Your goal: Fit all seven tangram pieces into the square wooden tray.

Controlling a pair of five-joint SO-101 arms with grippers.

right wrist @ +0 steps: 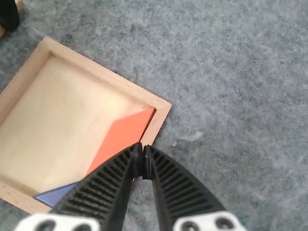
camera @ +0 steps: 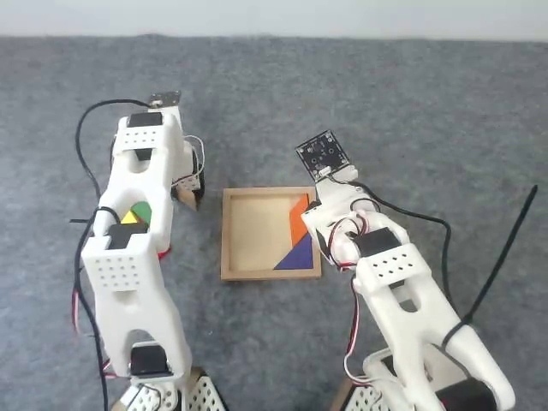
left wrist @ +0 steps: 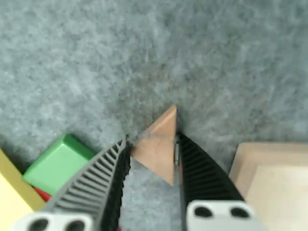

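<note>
Left gripper (left wrist: 152,143) clamped on pale wooden triangle (left wrist: 158,142), nine o'clock of tray (camera: 257,192): light, rigid, smooth-sided, probably slippery; best pinched across flat edges. Right gripper (right wrist: 143,154) closed, empty.

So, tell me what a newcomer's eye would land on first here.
The square wooden tray sits mid-table, holding just an orange piece and a blue piece along its right side. Left of it, the left gripper clasps a pale wooden triangle. The right gripper hangs shut over the tray's right rim.
</note>
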